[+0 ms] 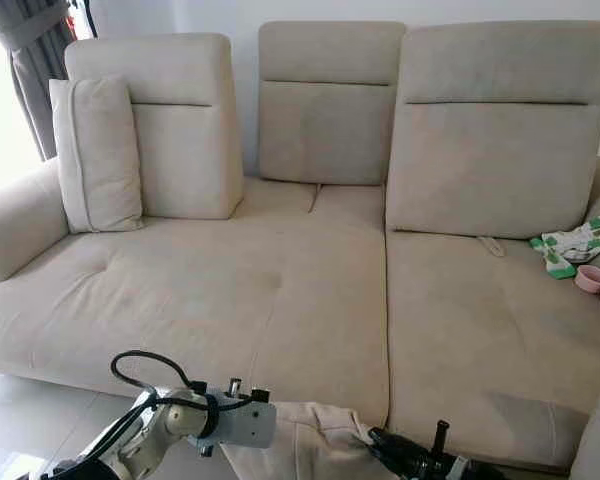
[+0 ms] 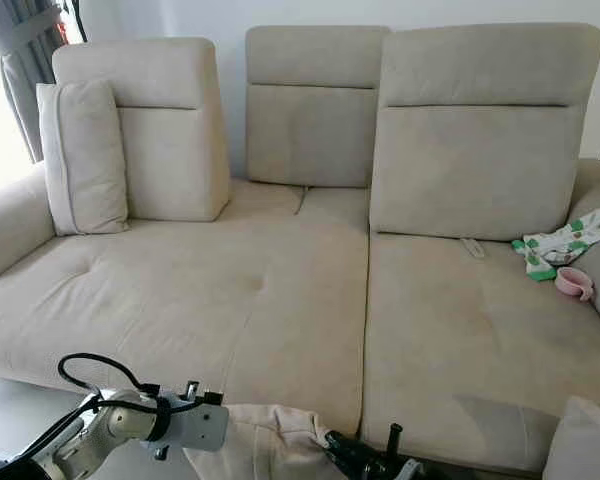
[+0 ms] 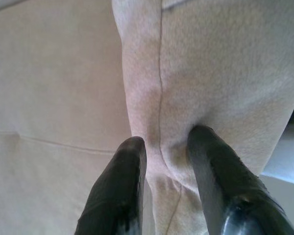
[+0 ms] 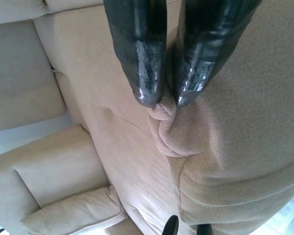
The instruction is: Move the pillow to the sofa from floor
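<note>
Beige and soft, the pillow (image 1: 305, 440) hangs at the near edge of the sofa (image 1: 280, 290), between both arms. Left gripper (image 3: 164, 152) pinches its seam; right gripper (image 4: 162, 100) clamps a bunched fold. It looks light and floppy, so edges suit best. Wide bare cushions wait ahead, tiled floor (image 1: 20, 420) below.

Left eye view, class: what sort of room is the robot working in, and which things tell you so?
Most likely a home living room: a wide beige sofa with tall back cushions, a curtain by a bright window, and a patterned cloth left on the seat.
</note>
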`<state>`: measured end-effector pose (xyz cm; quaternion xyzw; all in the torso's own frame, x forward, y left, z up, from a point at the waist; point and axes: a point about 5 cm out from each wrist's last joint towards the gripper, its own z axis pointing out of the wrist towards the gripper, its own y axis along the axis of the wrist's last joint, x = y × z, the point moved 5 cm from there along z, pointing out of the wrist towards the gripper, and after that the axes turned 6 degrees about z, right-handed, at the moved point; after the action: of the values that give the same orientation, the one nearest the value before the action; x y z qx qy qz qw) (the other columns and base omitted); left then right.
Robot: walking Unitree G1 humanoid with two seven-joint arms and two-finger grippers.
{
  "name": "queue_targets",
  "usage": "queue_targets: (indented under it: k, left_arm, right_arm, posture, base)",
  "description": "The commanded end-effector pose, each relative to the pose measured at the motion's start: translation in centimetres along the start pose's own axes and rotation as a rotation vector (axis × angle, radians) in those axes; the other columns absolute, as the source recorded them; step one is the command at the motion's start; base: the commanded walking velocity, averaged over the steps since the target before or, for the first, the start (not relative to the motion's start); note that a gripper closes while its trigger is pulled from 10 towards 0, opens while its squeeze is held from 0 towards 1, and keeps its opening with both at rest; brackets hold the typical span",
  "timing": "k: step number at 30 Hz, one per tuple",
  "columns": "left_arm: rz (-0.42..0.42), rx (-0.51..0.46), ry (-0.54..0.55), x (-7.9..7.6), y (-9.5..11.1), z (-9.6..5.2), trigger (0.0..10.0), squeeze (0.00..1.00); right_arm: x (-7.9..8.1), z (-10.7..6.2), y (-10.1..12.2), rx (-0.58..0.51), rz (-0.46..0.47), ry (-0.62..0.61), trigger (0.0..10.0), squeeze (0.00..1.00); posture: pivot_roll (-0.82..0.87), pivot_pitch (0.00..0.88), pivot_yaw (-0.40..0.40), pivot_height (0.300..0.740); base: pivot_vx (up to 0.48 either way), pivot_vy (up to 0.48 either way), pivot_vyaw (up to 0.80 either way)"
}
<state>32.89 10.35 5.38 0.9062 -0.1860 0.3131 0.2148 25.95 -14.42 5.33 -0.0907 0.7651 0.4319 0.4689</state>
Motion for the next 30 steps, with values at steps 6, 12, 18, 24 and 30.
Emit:
queue_targets:
  k: [6,12,18,24,30]
  left_arm:
    - [0.018,0.047,-0.035,-0.8,-0.5,0.2,10.0,0.0]
    - [0.003,0.074,-0.121,-1.9,-1.5,-0.6,10.0,1.0]
    - [0.043,0.222,-0.162,-1.3,-4.6,-2.7,10.0,0.0]
    - [0.036,0.252,-0.264,-3.0,-5.1,-3.1,10.0,0.0]
    - [0.019,0.209,-0.329,-4.6,-4.1,-2.7,10.0,0.0]
  right_arm:
    - [-0.7,0.3,1.1,-0.055,-0.019,-0.017,10.0,0.0]
    - [-0.5,0.2,1.1,-0.052,-0.018,-0.016,10.0,0.0]
    - [-0.3,0.0,1.2,-0.052,-0.019,-0.01,10.0,0.0]
    - [-0.4,0.1,1.3,-0.058,-0.022,-0.012,10.0,0.0]
    - [-0.5,0.3,1.4,-0.061,-0.026,-0.022,10.0,0.0]
  posture:
    - [0.2,0.0,0.033,0.551]
    - [0.2,0.0,0.034,0.551]
    - [0.2,0.0,0.034,0.551]
    - [0.2,0.0,0.036,0.551]
    - [0.2,0.0,0.037,0.551]
  base:
    - [0.0,0.0,0.0]
    - [0.0,0.0,0.0]
    - [0.0,0.0,0.0]
    - [0.0,0.0,0.0]
    - [0.0,0.0,0.0]
